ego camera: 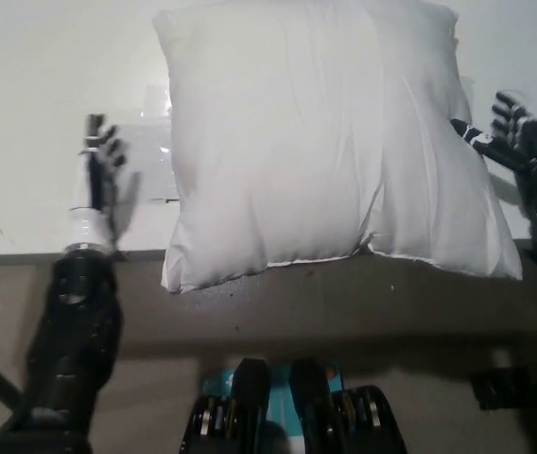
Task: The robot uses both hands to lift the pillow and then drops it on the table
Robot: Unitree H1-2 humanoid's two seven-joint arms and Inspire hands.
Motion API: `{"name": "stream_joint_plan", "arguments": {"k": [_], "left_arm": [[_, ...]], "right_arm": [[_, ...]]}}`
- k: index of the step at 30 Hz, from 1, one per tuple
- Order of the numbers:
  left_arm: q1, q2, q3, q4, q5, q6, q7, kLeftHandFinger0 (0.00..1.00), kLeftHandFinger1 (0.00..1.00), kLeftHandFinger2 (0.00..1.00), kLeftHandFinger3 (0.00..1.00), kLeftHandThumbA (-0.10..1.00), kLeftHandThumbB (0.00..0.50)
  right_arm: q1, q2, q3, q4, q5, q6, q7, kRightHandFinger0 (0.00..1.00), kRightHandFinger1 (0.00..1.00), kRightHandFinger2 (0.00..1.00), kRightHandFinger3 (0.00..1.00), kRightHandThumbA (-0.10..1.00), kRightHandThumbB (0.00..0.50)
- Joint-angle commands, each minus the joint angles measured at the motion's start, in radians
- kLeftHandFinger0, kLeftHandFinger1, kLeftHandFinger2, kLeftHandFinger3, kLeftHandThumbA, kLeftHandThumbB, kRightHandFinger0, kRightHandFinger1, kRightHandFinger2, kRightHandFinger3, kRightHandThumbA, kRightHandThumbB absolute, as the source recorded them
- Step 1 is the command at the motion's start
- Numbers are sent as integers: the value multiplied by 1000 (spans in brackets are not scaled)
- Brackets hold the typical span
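A large white pillow (325, 142) lies on the white table (42, 95), its near corners hanging over the table's front edge. My left hand (98, 175) is open at the pillow's left side, a short gap away from it, fingers pointing up. On the other side my black right hand (514, 142) is open too, fingers spread, close against the pillow's right edge; whether it touches is unclear.
The table's front edge (23, 253) runs across the picture below the hands, with dark floor (297, 312) beneath. A clear plastic sheet (150, 142) lies on the table just left of the pillow.
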Motion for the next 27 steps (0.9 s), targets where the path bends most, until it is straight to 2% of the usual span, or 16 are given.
{"name": "stream_joint_plan", "arguments": {"k": [1, 3, 4, 7, 10, 13, 16, 19, 23, 26, 27], "left_arm": [[-110, -63, -27, 14, 5, -29, 2, 1000, 1000, 1000, 1000, 1000, 166], [-125, -83, -34, 31, 10, -34, 6, 1000, 1000, 1000, 1000, 1000, 158], [-130, -92, -37, 35, 8, -35, 1, 1000, 1000, 1000, 1000, 1000, 151], [-153, -132, -47, 67, 16, -38, 26, 1000, 1000, 1000, 1000, 1000, 174], [-178, -163, -52, 112, 12, -41, 22, 1000, 1000, 1000, 1000, 1000, 147], [-195, -179, -52, 144, 3, -40, 17, 1000, 1000, 1000, 1000, 1000, 154], [-203, -189, -54, 171, 8, -36, 39, 1000, 1000, 1000, 1000, 1000, 113], [-202, -190, -51, 188, 1, -42, 34, 1000, 1000, 1000, 1000, 1000, 101], [-201, -187, -46, 204, -9, -39, 30, 1000, 1000, 1000, 1000, 1000, 110], [-197, -177, -46, 204, -13, -33, 23, 1000, 1000, 1000, 1000, 1000, 126], [-194, -174, -49, 206, -11, -35, 22, 1000, 1000, 1000, 1000, 1000, 134]], "right_arm": [[-50, 47, -10, 44, 19, -67, -22, 1000, 1000, 1000, 1000, 1000, 390], [-56, 56, -7, 66, 11, -79, -34, 1000, 1000, 1000, 1000, 1000, 374], [-62, 68, -6, 81, 10, -86, -39, 1000, 1000, 1000, 1000, 1000, 381], [-71, 89, -4, 99, 11, -92, -49, 1000, 1000, 1000, 1000, 1000, 380], [-89, 107, -8, 135, 26, -99, -27, 1000, 1000, 1000, 1000, 1000, 389], [-102, 122, 6, 134, 13, -91, -36, 1000, 1000, 1000, 1000, 1000, 386], [-124, 140, 23, 140, -5, -100, -52, 1000, 1000, 1000, 1000, 1000, 369], [-129, 142, 34, 129, -12, -82, -51, 1000, 1000, 1000, 1000, 1000, 368], [-148, 148, 56, 126, -20, -63, -53, 1000, 1000, 1000, 1000, 1000, 402], [-164, 157, 59, 114, -6, -40, -36, 1000, 1000, 1000, 1000, 1000, 399], [-168, 158, 69, 107, -10, -36, -17, 1000, 1000, 1000, 1000, 1000, 378]]}}
